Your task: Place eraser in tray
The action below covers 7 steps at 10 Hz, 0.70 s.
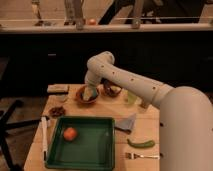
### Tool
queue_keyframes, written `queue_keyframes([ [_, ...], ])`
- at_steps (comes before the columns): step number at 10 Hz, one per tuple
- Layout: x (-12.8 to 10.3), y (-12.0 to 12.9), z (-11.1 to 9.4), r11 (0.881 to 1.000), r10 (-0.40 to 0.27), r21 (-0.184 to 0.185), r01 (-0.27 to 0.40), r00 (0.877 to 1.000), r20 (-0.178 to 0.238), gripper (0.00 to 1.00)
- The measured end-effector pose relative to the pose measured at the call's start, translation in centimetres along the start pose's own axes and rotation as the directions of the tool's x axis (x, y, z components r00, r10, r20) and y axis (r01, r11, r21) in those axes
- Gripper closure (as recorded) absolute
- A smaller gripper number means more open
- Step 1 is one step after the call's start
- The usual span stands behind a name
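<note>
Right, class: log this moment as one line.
gripper: above orange bowl, jaws open | eraser: on table, left of bowl | tray: holds orange fruit
</note>
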Motion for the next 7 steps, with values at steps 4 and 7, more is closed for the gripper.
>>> queue_keyframes([
  [4,-2.7,-1.4,2.5,0.998,-0.044,-0.032,0.045,0.999,0.011,0.2],
  [7,-4.0,-2.1,4.4,0.995,-0.079,-0.066,0.08,0.997,0.021,0.2],
])
